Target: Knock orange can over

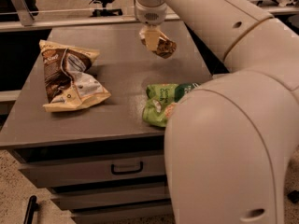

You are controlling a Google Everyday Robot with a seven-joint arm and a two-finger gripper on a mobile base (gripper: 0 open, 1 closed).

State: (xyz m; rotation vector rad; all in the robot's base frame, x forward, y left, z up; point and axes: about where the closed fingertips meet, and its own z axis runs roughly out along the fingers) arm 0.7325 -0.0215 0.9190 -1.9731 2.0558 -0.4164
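1. You see the gripper point(152, 38) over the far middle part of the grey table point(107, 73), hanging straight down from the pale arm point(224, 27) that comes in from the right.
2. The orange can point(165, 47) is directly at the gripper's tip, on its right side. It is strongly tilted, not upright: one end is hidden behind the gripper and the other end points to the right and down.
3. The gripper holds the can between its jaws, but the view does not show how the jaws stand, so I cannot tell you whether they are shut tight on it or starting to open.
4. The can's low end hangs clear of the table.
5. The brown-and-cream snack bag point(70, 76) lies flat on the left part of the table, well apart from the can.
6. The green snack bag point(161, 104) lies on the near right part of the table. Its right half is hidden behind the arm's big near segment point(224, 162).
7. The can is between these two bags in left-right direction, but farther back than both.
8. Under the table top there is a drawer with a dark handle point(127, 168).
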